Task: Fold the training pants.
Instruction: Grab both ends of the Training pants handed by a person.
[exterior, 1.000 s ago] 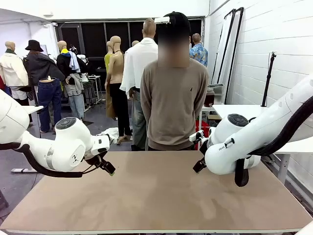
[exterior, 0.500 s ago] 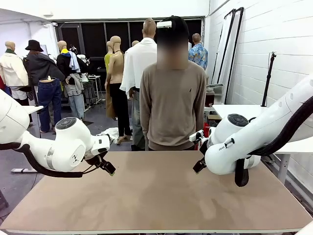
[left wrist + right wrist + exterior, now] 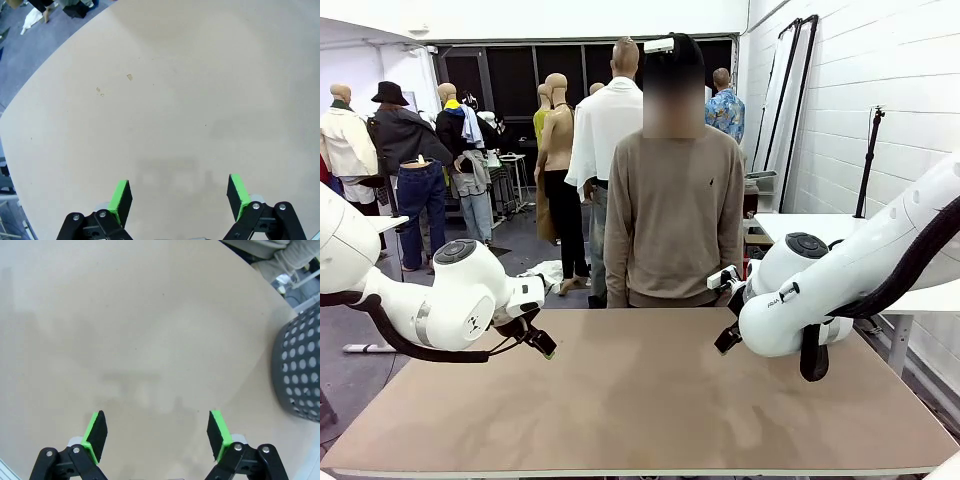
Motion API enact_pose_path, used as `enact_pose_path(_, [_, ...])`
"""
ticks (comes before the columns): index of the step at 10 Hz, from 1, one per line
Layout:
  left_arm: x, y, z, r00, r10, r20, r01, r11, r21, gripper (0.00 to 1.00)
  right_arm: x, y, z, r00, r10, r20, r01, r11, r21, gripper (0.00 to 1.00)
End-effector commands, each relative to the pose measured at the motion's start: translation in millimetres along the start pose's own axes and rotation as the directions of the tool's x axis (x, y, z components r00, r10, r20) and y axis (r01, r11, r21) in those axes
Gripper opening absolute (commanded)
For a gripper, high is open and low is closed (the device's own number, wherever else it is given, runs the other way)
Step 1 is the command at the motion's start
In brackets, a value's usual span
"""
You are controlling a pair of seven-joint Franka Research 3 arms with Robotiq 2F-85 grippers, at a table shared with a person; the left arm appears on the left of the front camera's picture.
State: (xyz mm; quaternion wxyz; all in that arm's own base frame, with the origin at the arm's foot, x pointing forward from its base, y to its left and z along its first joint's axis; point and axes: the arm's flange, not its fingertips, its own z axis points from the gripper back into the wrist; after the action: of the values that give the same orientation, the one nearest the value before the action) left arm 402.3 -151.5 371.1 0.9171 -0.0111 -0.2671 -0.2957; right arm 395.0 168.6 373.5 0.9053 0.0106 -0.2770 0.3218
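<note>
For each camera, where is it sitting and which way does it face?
Front view: fixed between the arms, facing across the table at the standing person; both white arms show.
Left wrist view: on the left wrist, looking down at the tabletop past the open left gripper.
Right wrist view: likewise, past the open right gripper; a dark perforated basket at picture right.
Shared: all three show the brown table.
</note>
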Motion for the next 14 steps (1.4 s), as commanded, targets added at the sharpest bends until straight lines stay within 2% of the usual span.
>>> enact_pose_path(1, [-0.2, 1.1, 0.1, 1.000, 0.002, 0.000, -0.002, 1.000, 0.001, 1.00, -0.1, -0.1, 0.0, 1.000, -0.001, 0.000, 0.001, 1.000, 0.000, 1.00])
enact_pose_path(9, [0.0, 0.0, 0.0, 1.000, 0.000, 0.000, 0.000, 1.000, 0.000, 1.00, 2.3, -3.4, 3.6, 1.000, -0.006, 0.001, 0.006, 1.000, 0.023, 1.00])
enact_pose_path(13, [21.7, -3.5, 54.1, 1.000, 0.011, 0.017, -0.011, 1.000, -0.017, 1.00, 10.2, -12.7, 67.3, 0.999, -0.012, 0.041, 0.008, 0.996, 0.092, 1.00])
enact_pose_path(14, [24.1, -4.6, 72.5, 0.999, 0.022, 0.028, -0.022, 1.000, -0.013, 1.00, 8.8, -15.1, 87.0, 0.999, -0.013, 0.046, 0.010, 0.997, 0.076, 1.00])
